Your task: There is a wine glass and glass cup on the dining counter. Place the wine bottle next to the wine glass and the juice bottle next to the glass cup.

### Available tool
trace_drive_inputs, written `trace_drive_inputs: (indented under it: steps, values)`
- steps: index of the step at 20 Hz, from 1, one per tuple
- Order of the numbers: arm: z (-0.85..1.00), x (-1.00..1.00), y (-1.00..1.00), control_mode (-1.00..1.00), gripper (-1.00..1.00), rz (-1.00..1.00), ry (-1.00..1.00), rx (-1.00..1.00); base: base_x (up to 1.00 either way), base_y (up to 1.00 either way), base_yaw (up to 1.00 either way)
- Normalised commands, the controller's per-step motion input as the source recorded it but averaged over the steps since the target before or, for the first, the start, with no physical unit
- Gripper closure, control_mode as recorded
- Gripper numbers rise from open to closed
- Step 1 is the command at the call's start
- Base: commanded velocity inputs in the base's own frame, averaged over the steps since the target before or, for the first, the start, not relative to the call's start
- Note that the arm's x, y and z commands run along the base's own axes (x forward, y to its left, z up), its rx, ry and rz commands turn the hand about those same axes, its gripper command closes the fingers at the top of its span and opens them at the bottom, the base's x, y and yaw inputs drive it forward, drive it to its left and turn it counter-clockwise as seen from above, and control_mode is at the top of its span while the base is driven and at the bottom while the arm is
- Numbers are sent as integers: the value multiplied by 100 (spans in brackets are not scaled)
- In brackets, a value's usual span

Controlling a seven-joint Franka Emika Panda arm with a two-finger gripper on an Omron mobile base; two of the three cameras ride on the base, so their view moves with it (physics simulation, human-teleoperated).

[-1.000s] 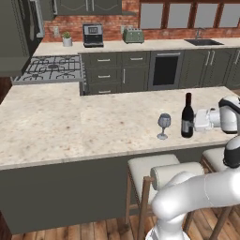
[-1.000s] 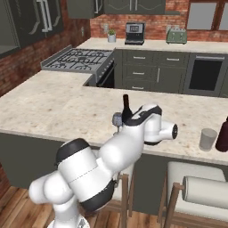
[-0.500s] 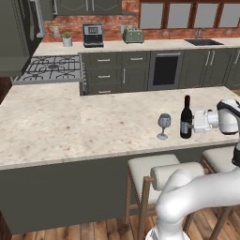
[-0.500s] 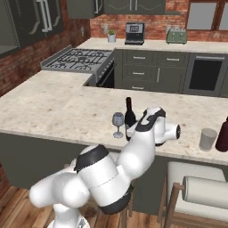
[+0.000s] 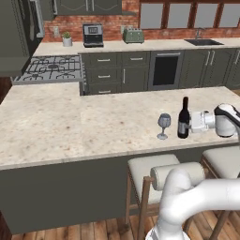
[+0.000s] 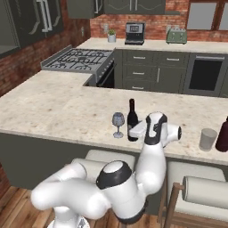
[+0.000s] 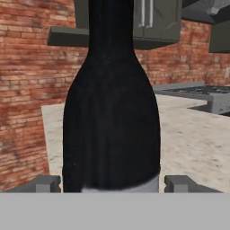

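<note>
Gripper (image 7: 111,182) apparently clasping wine bottle (image 5: 183,119), upright beside wine glass (image 5: 163,125).

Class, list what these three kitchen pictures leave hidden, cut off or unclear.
- Wine bottle, hand view: top cut off by the edge.
- Gripper, left base view: too small to tell whether it touches the bottle.
- Juice bottle, right base view: cut by the right edge.
- Glass cup: contents indiscernible.
</note>
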Motion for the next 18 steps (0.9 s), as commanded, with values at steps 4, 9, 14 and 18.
trace_drive_inputs:
  steps: [4, 9, 14, 18]
  values:
    - [-21, 22, 0, -100, 100, 0, 0, 1, 0, 0, 0]
    - [-21, 20, 0, -100, 100, 0, 0, 0, 0, 0, 0]
    - [-21, 19, 0, -100, 100, 0, -1, 0, 0, 0, 0]
    - [-19, 20, -2, -100, 100, 0, -2, 0, 0, 0, 0]
